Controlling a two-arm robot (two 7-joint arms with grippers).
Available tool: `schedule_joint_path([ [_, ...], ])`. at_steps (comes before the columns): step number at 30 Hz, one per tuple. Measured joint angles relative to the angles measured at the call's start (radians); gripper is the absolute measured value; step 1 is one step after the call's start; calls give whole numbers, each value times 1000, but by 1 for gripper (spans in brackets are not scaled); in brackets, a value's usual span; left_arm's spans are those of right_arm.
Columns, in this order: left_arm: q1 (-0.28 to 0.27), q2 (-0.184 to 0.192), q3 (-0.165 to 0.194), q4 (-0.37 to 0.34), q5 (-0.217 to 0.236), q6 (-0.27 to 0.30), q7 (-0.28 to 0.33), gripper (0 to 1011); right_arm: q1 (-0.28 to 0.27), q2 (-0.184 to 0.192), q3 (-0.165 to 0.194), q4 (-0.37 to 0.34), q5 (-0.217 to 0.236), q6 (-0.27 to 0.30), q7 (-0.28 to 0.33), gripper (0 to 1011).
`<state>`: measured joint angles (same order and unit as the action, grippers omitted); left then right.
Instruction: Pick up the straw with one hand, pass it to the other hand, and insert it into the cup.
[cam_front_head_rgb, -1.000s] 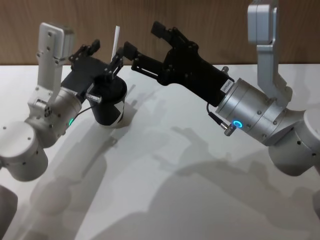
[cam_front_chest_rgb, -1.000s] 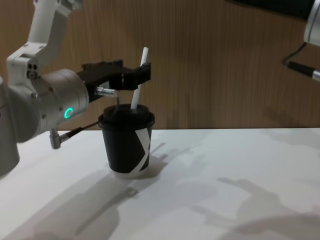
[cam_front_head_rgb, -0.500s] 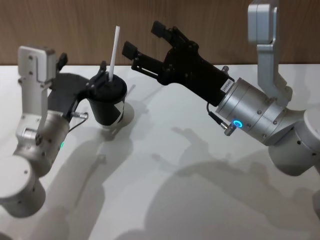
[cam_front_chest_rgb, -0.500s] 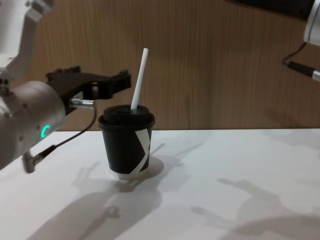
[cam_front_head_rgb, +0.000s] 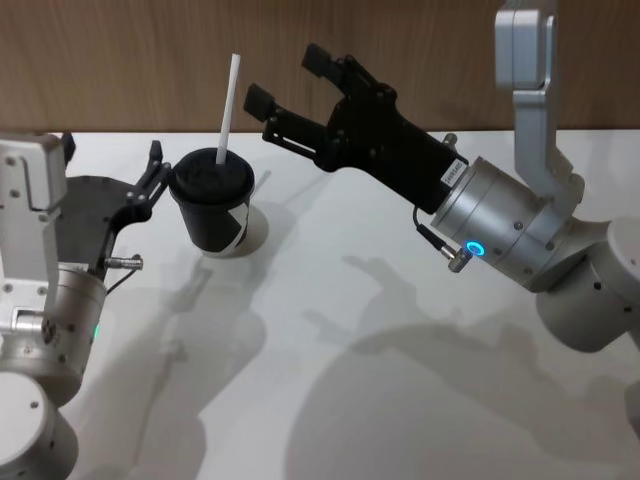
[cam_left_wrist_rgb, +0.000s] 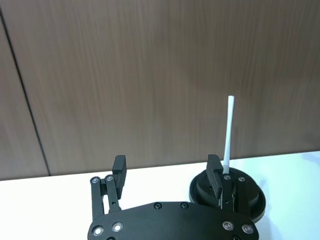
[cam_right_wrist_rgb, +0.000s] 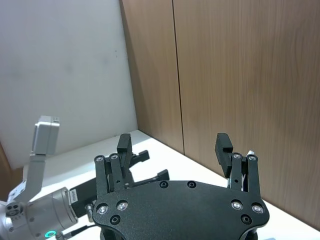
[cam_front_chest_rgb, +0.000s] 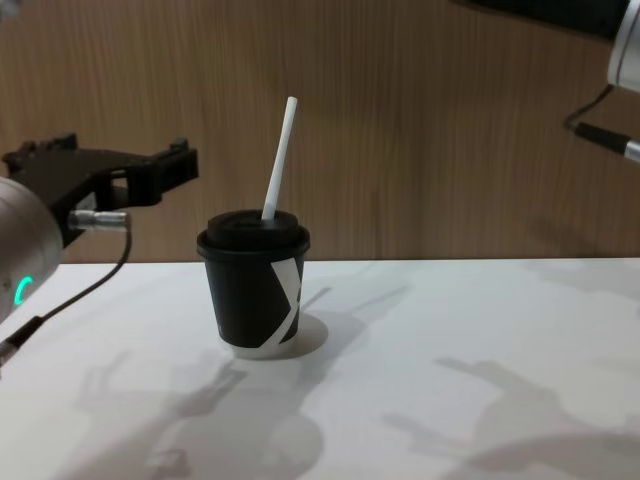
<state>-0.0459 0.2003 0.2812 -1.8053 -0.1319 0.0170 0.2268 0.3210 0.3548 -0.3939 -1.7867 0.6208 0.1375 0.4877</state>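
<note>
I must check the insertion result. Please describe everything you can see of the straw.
The straw is a thin, straight white tube that looks like plastic. Its lower end goes through the top of the black domed lid of the cup, and most of its length stands above the lid, leaning slightly to the robot's right. Only the lid touches it. The left hand is open, beside the cup and apart from it.

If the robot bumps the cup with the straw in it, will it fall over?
Probably it could tip. The cup looks like small, light paper and narrows toward its base. The tall straw leans out of the lid, so a knock up there would likely tilt it. A low, gentle push might just slide it.
</note>
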Motion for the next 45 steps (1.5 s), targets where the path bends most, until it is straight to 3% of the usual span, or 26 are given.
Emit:
schedule_joint_path([
  [16,58,-3,-16,-55,25,-5,51,1003,0,0,0,0,0,0,0,1001],
  [45,77,-5,-20,-72,33,-7,67,1002,0,0,0,0,0,0,0,1001],
])
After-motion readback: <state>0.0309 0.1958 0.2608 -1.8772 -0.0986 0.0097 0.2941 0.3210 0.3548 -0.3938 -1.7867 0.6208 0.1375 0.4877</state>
